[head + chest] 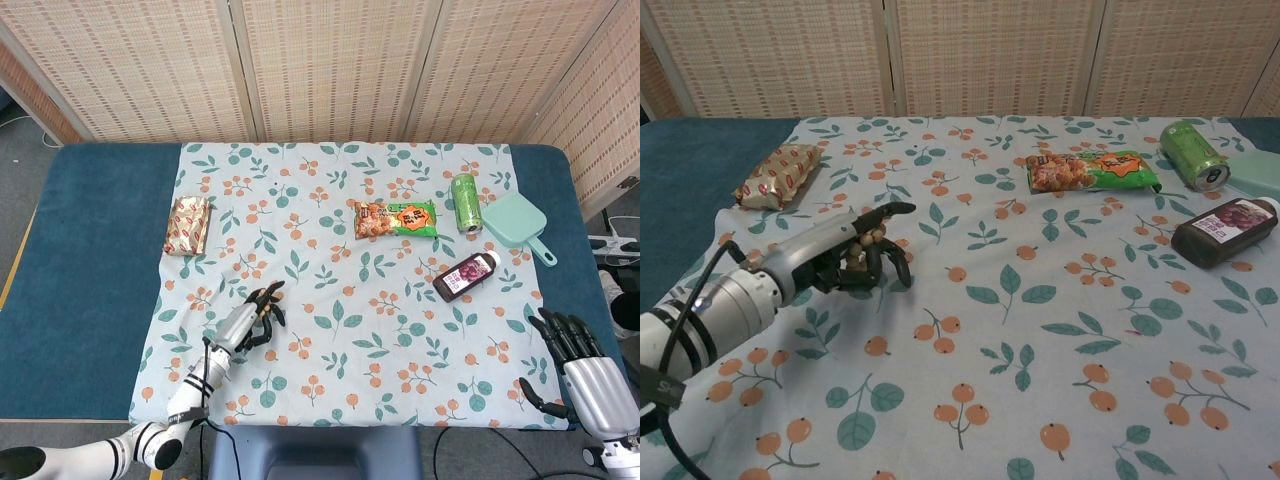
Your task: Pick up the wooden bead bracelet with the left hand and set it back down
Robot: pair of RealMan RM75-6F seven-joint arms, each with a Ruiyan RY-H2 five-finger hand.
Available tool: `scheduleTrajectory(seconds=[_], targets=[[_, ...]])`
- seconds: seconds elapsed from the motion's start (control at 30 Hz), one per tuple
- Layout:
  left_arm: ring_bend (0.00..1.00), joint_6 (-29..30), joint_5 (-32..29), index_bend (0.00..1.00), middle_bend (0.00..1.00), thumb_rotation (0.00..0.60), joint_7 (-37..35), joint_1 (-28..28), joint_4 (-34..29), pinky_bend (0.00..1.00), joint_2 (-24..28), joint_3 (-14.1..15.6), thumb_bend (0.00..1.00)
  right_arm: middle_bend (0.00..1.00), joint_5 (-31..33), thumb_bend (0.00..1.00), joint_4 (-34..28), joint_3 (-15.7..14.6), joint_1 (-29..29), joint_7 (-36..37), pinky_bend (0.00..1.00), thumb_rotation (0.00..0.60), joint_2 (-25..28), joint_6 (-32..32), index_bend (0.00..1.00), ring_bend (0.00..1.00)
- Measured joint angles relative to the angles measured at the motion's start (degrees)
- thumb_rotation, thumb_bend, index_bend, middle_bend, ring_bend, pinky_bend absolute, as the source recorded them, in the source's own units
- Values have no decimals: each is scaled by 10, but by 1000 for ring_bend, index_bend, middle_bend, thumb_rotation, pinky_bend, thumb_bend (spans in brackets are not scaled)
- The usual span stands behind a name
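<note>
My left hand [855,255] hangs palm down low over the cloth, pointing forward, nearly level. The wooden bead bracelet [862,256] of tan beads sits inside its fingers, which curl around it. From the head view, the left hand [256,313] and a few beads of the bracelet [262,306] show at the front left of the cloth. Whether the beads touch the cloth I cannot tell. My right hand [585,372] rests off the table's front right corner, fingers spread and holding nothing.
A red snack pack [189,224] lies at the left of the floral tablecloth [390,330]. An orange-green snack bag [396,218], a green can [465,201], a mint dustpan [517,222] and a dark bottle [465,276] lie at the back right.
</note>
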Motion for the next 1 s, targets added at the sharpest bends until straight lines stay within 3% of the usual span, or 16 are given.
scheduleTrajectory(seconds=[0.1,0.2,0.3,0.47,0.67,1.0], targets=[[74,12,24,0,335,600,12,0,26,0,-12,18,678,0,-1,317,0,0,-1,1,0,383,1,3,0,0],[48,30,54,0,260,600,34,1,71,0,-31,42,523,0,-2,317,0,0,-3,6,0,384,3,7,0,0],[17,51,74,0,176,600,45,3,115,0,-55,60,443,0,-2,318,1,0,-3,8,0,383,4,8,0,0],[0,58,80,0,88,600,36,5,129,0,-66,69,401,0,-2,317,1,1,-4,10,0,385,4,9,0,0],[0,71,83,0,102,600,29,1,113,0,-59,63,408,0,-1,318,1,1,-3,8,0,384,3,7,0,0],[0,140,119,0,77,600,69,2,10,0,3,55,401,0,-1,318,-1,1,-3,2,0,384,2,6,0,0]])
